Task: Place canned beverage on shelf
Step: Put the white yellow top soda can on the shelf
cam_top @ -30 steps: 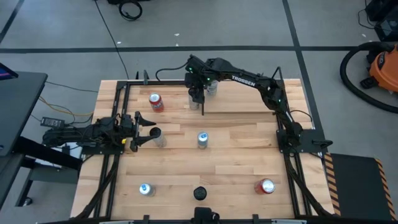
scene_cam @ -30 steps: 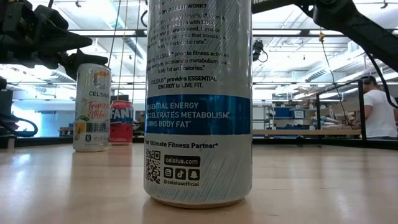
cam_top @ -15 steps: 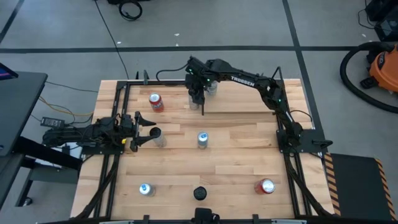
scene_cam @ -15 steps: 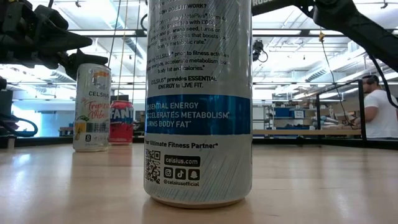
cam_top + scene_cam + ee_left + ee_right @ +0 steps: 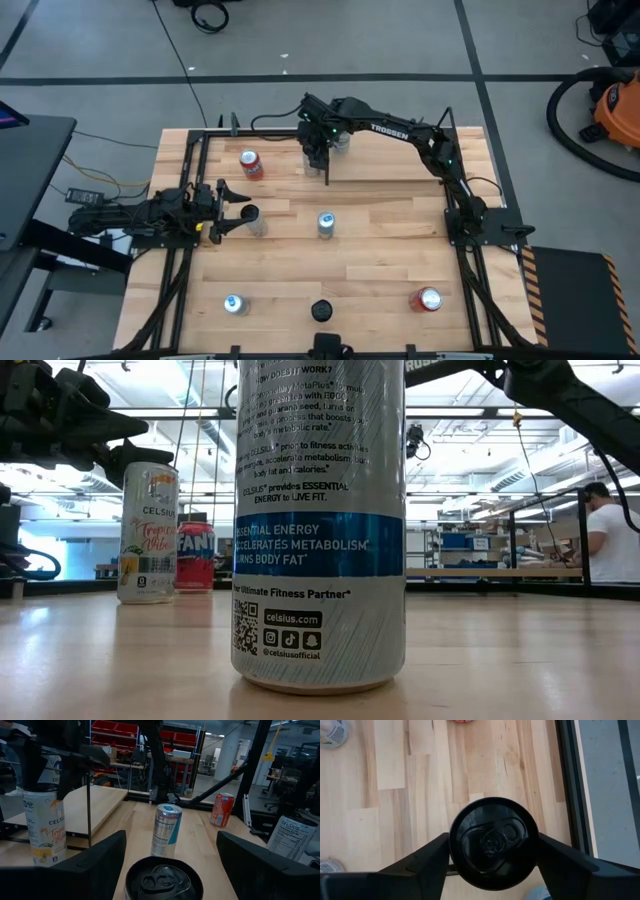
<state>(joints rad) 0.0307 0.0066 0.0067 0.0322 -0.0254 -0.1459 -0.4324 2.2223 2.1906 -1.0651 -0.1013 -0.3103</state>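
My right gripper (image 5: 318, 152) reaches down at the left end of the shelf (image 5: 400, 160), a pale raised panel at the table's far side. It is shut on a black-topped can (image 5: 494, 842). The can's body and base are hidden under its top, so I cannot tell whether it rests on the shelf. A silver can (image 5: 341, 140) stands on the shelf beside it. My left gripper (image 5: 243, 213) waits level at the table's left, open. Another black-topped can (image 5: 162, 880) stands between its fingers. My right gripper pinches the can between its two fingers, one on each side of the upper wall just under the rim (image 5: 454, 840). The fingers (image 5: 427, 857) slant steeply down from the table's right. The can's top faces up; its lower part is hidden.
On the tabletop stand a red can (image 5: 250, 163) at the far left, a silver can (image 5: 325, 224) in the middle, a Celsius can (image 5: 45, 825) beside my left gripper, and cans near the front edge (image 5: 234, 304), (image 5: 428, 299). A person (image 5: 610, 530) is in the room behind.
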